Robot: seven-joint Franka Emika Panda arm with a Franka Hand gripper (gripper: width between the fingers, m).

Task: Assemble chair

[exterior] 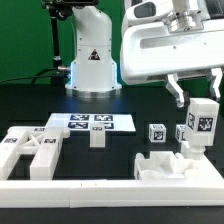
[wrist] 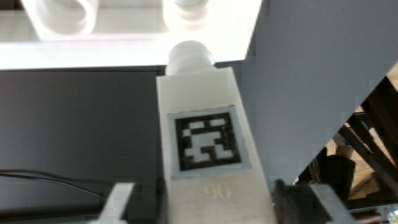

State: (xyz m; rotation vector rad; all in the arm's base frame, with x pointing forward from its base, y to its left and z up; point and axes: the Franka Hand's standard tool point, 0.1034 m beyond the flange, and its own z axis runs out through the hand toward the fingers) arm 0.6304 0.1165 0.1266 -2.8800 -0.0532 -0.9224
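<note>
My gripper (exterior: 199, 98) is shut on a long white chair leg (exterior: 203, 123) with a black-and-white tag, and holds it upright above the table at the exterior view's right. In the wrist view the leg (wrist: 208, 130) runs out from between the two fingers (wrist: 125, 203), and my gripper (wrist: 208, 208) clamps its near end. Just below and to the left of the leg lies a white notched chair part (exterior: 164, 165). Two small tagged pieces (exterior: 156, 132) stand behind it. More white chair parts (exterior: 30, 150) lie at the left.
The marker board (exterior: 92, 123) lies flat at the middle back, with a small white post (exterior: 97, 138) in front of it. The long white L-shaped border rail (exterior: 100, 186) runs along the front. The arm's base (exterior: 92, 60) stands behind.
</note>
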